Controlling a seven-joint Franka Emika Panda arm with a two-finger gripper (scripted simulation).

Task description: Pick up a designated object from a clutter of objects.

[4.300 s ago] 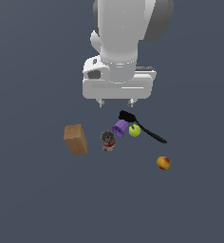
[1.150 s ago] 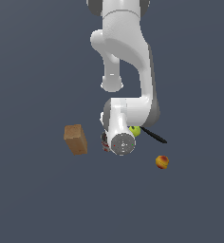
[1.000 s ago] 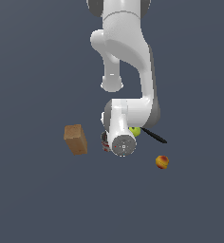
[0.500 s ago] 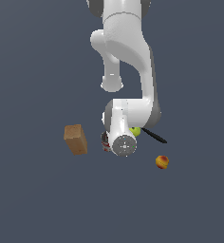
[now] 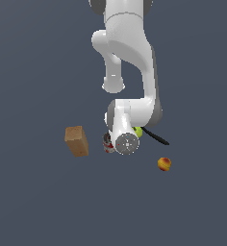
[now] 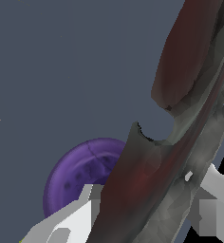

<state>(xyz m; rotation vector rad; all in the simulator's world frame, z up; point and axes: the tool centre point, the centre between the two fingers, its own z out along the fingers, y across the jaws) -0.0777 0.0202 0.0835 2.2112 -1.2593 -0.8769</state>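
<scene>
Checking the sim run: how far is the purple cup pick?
Done: the arm is down in the clutter, its wrist between the can and the yellow-green ball. In hand: the wrist view shows the purple cup beside a gripper finger, the can crowding it; grasp unclear. Left: secure it, lift clear.
</scene>
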